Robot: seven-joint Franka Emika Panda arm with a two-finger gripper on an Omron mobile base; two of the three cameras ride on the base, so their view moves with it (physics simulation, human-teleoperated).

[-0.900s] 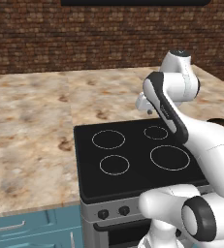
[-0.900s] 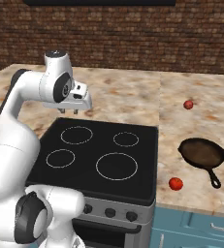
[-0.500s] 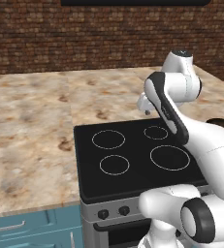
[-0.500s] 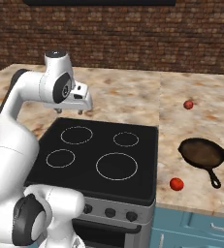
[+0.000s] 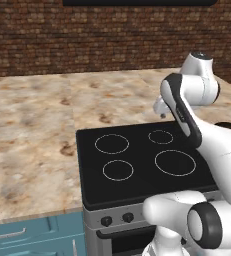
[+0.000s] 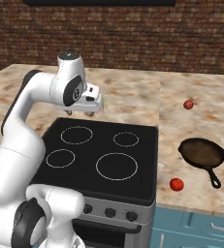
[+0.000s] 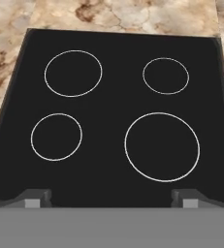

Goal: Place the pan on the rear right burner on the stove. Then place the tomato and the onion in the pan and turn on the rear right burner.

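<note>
The gripper (image 6: pixel 87 112) hangs above the rear edge of the flat glossy black glass stove (image 6: pixel 99 145), and its jaws stand wide apart with nothing between them; in the hand view the two dark tips sit at the far corners of the bottom. The small round shallow pan (image 6: pixel 202 153), dark brown inside with a short dark handle, lies on the marbled beige desk (image 6: pixel 200 116) to the right of the stove, well apart from the gripper. The tiny bright orange-red tomato (image 6: pixel 176 184) rests on the desk just in front of the pan. The tiny maroon onion (image 6: pixel 188 104) lies behind the pan, nearer the brick wall. The rear right burner (image 6: pixel 126 139), the smallest white ring, is bare, so I judge that no step of the task is done yet.

The risks, as I see them: the handle points toward the front edge of the desk, so a grasp there may let the pan tilt or swing. The tomato is close to the pan and can be pushed and roll off the desk. Both small balls can slip from the jaws.

In the left base view the arm covers the right part of the stove. The knobs are small, and which one serves the rear right burner I cannot tell.
</note>
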